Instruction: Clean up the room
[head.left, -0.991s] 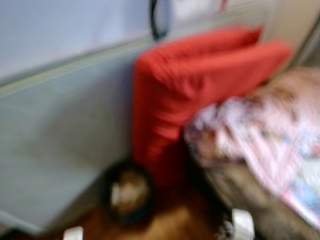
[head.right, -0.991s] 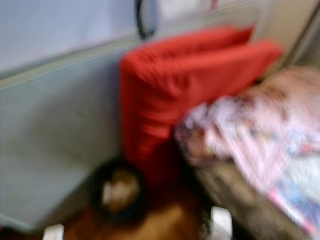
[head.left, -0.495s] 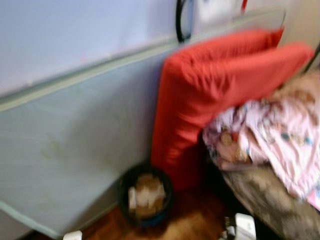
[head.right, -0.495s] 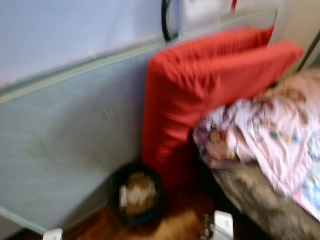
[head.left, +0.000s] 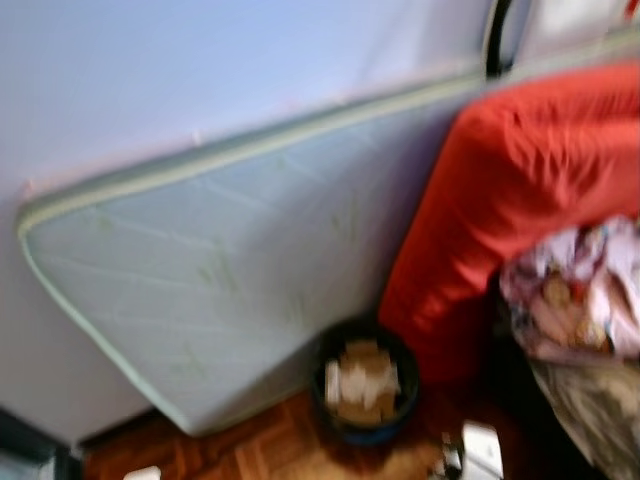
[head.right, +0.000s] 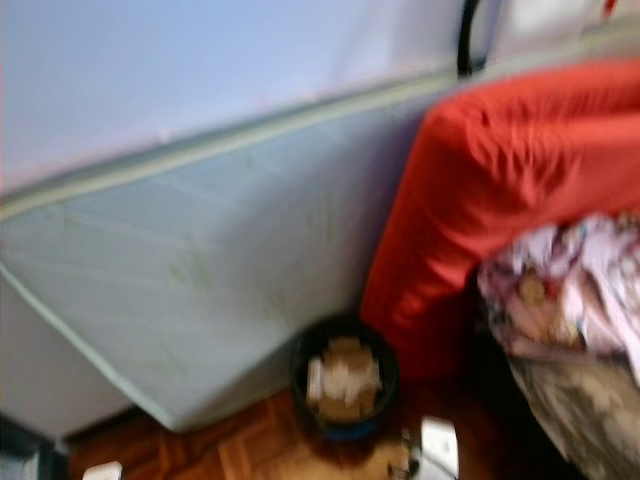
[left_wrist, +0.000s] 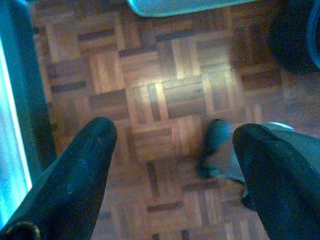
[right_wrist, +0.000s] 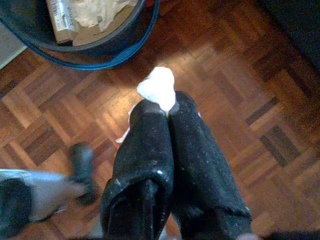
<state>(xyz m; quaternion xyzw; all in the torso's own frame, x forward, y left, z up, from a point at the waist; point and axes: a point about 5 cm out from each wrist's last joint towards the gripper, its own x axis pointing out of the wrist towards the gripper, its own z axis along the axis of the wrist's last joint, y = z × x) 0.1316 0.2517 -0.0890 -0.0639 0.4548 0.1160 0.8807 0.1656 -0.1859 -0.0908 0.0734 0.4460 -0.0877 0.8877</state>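
A dark bin (head.left: 365, 395) with a blue rim, holding crumpled paper and card, stands on the parquet floor (left_wrist: 165, 100) at about 6 o'clock in the blurred head views, wedged between a pale mattress (head.left: 220, 250) leaning on the wall at 9 o'clock and a red cushion (head.left: 510, 190) at 2 o'clock. A pink patterned blanket (head.left: 585, 290) spills over a bed edge at 4 o'clock, just beside the cushion.

The right gripper (right_wrist: 167, 107) hangs over the floor with its two black fingers pressed together on a white tissue (right_wrist: 157, 87) — the wad pokes out past the fingertips, and a scrap of it shows beside the left finger. In the right wrist view the bin sits at 11 o'clock from the fingertips, near but apart from the tissue.

The left gripper (left_wrist: 172, 140) hangs above bare parquet, its fingers (left_wrist: 82, 160) spread wide with nothing between them. A dark, blurred shape in that view — possibly the robot's foot — lies near the right-hand finger, and the mattress corner shows at 12 o'clock.
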